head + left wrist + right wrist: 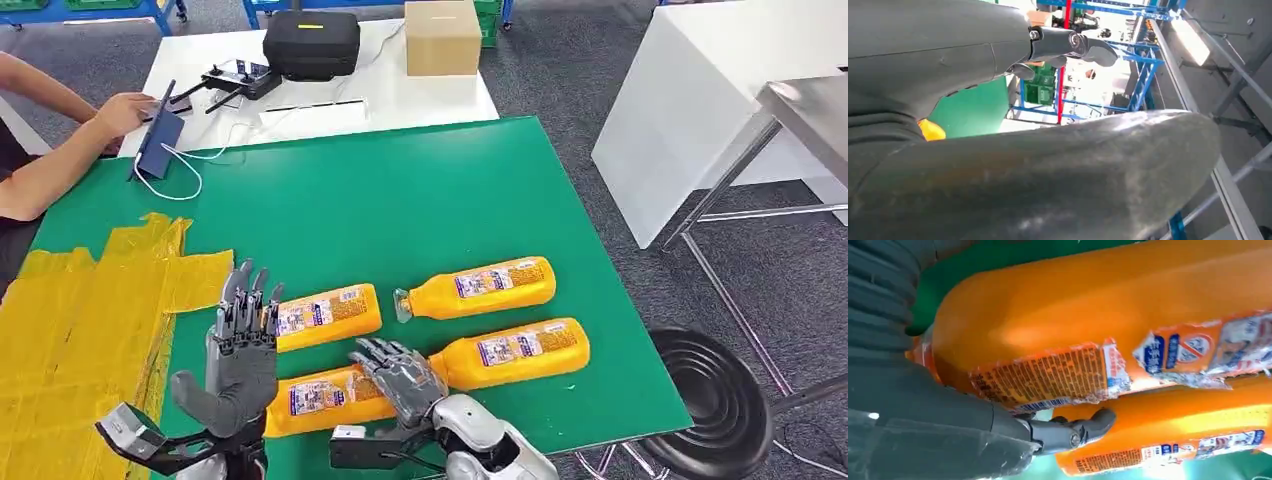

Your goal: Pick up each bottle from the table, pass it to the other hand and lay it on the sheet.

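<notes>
Resting right hand point(400, 378) on nearest bottle point(320, 396), grip unclear; left hand point(243, 345) raised, fingers spread

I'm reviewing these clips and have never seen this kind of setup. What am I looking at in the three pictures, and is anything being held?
It is a humanoid robot with two silver arms ending in grey many-fingered hands. The wide picture is its head camera looking down on a green table; the other two come from cameras at each wrist. Four orange plastic bottles lie on the table, beside a crumpled yellow sheet. The right hand rests over the nearest orange bottle, though a firm grip cannot be confirmed. The left hand is raised, fingers apart, holding nothing. A person's arm reaches a tablet at the far corner.
</notes>
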